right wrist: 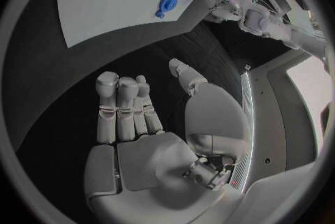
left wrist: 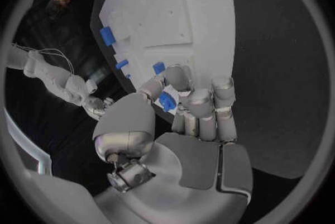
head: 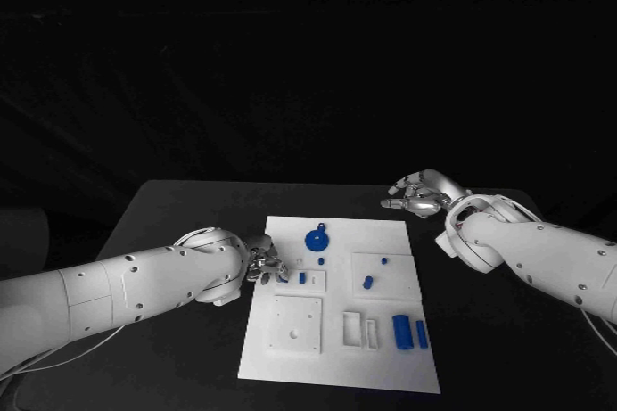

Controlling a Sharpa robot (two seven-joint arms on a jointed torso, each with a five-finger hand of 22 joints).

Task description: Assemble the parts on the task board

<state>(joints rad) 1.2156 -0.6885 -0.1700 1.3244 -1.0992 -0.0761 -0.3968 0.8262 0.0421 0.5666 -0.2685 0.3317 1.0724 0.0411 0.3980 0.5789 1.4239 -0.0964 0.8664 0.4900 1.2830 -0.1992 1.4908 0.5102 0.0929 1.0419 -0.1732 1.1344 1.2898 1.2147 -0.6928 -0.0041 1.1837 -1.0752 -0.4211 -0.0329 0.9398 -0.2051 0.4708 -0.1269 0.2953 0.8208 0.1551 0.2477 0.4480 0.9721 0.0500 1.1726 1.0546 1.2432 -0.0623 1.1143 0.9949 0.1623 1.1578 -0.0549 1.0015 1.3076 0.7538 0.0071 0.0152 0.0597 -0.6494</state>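
Left hand (left wrist: 183,105) pinches small blue part (left wrist: 167,102); orientation unclear.

I see a black table (head: 180,206) with darkness behind it and alongside.

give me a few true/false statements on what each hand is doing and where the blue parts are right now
1. The left hand pinches a small blue part. True.
2. The right hand rests on the task board. False: it hangs over the black table, beyond the board's far right corner.
3. The right hand holds a blue part. False: it holds nothing, its fingers apart.
4. A round blue part lies on the board's far half. True.
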